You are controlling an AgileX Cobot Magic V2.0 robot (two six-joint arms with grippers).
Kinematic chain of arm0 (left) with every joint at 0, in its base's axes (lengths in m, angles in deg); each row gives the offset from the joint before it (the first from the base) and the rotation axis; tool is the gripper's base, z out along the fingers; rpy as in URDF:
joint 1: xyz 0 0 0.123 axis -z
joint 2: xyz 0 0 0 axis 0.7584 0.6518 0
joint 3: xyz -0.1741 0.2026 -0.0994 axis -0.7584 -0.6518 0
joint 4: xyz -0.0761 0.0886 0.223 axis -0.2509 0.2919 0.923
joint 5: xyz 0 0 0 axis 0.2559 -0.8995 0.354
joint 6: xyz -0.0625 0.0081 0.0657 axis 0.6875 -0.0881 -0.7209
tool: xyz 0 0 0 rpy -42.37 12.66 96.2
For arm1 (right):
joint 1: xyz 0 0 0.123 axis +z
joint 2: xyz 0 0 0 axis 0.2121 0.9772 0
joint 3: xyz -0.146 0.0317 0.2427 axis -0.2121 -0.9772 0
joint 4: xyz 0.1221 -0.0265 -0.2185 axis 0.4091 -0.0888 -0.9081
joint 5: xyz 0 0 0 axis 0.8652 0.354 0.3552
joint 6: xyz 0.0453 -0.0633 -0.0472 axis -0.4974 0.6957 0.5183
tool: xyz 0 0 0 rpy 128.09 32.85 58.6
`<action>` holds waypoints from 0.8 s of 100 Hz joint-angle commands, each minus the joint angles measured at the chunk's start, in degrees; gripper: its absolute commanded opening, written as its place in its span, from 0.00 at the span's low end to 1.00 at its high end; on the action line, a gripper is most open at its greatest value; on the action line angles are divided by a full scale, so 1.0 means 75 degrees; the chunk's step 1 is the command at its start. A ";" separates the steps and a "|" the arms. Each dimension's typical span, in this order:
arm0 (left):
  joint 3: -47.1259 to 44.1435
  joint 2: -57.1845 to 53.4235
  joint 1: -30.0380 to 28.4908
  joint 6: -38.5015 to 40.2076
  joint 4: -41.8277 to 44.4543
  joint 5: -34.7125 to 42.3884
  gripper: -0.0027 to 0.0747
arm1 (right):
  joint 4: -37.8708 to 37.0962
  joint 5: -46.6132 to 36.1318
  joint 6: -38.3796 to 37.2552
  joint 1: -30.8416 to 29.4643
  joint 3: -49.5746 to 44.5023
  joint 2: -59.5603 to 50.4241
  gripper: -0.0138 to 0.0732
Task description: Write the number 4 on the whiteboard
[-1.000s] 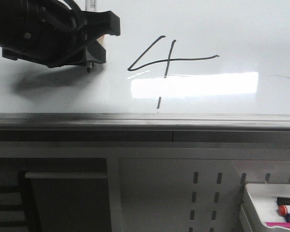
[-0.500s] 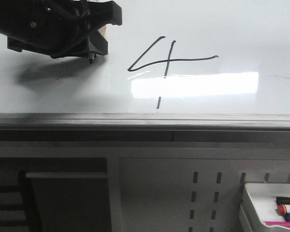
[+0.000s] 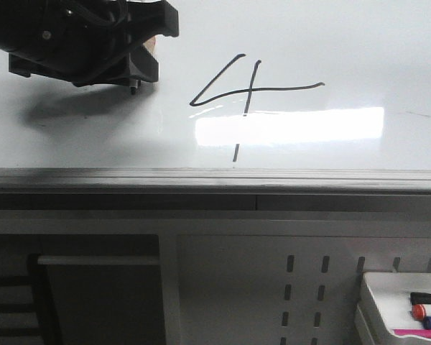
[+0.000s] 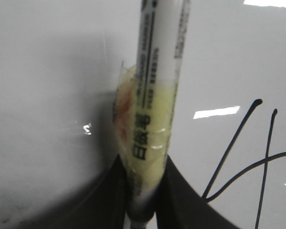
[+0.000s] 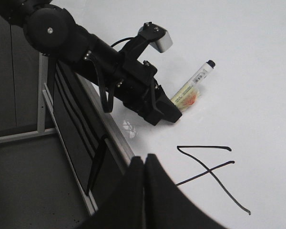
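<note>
The whiteboard (image 3: pixel 359 43) lies flat and fills the far half of the front view. The number 4 (image 3: pixel 248 90) is drawn on it in thin black line, just above a bright light reflection. My left gripper (image 3: pixel 140 72) is to the left of the 4, shut on a white marker (image 4: pixel 157 86) wrapped in yellowish tape, its tip (image 3: pixel 133 90) pointing down at the board. The 4 also shows in the left wrist view (image 4: pixel 257 157) and the right wrist view (image 5: pixel 207 167). My right gripper (image 5: pixel 144 160) is shut and empty, out of the front view.
The board's grey metal edge (image 3: pixel 215 180) runs across the front view. A small white tray (image 3: pixel 377 305) with markers sits low at the right. Dark shelving (image 3: pixel 93 295) stands below the board at the left.
The left gripper with the marker has moved a little farther up the board, away from the near edge, then held still. The 4 is unchanged.
</note>
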 commanded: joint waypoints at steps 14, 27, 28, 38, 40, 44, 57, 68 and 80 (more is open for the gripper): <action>0.0090 0.0000 -0.0171 -0.0010 -0.0201 0.0014 0.01 | 0.0127 -0.0640 -0.0004 -0.0039 0.0203 -0.0032 0.09; 0.0090 0.0000 -0.0171 -0.0010 -0.0201 0.0044 0.01 | 0.0178 -0.0640 -0.0016 -0.0039 0.0203 -0.0032 0.09; 0.0090 0.0000 -0.0171 -0.0010 -0.0201 0.0044 0.01 | 0.0178 -0.0640 -0.0016 -0.0039 0.0203 -0.0032 0.09; 0.0090 0.0000 -0.0171 -0.0010 -0.0201 0.0044 0.02 | 0.0178 -0.0640 -0.0016 -0.0039 0.0203 -0.0032 0.09; 0.0090 0.0000 -0.0171 -0.0010 -0.0201 0.0044 0.02 | 0.0178 -0.0640 -0.0016 -0.0039 0.0203 -0.0032 0.09; 0.0090 0.0000 -0.0171 -0.0010 -0.0201 0.0044 0.05 | 0.0178 -0.0640 -0.0016 -0.0039 0.0203 -0.0032 0.09; 0.0090 0.0000 -0.0171 -0.0010 -0.0215 0.0044 0.17 | 0.0178 -0.0640 -0.0016 -0.0039 0.0203 -0.0032 0.09; 0.0090 0.0000 -0.0171 -0.0010 -0.0215 0.0044 0.24 | 0.0178 -0.0640 -0.0016 -0.0039 0.0203 -0.0032 0.09; 0.0090 0.0000 -0.0171 -0.0010 -0.0394 0.0044 0.25 | 0.0178 -0.0640 -0.0016 -0.0039 0.0203 -0.0032 0.09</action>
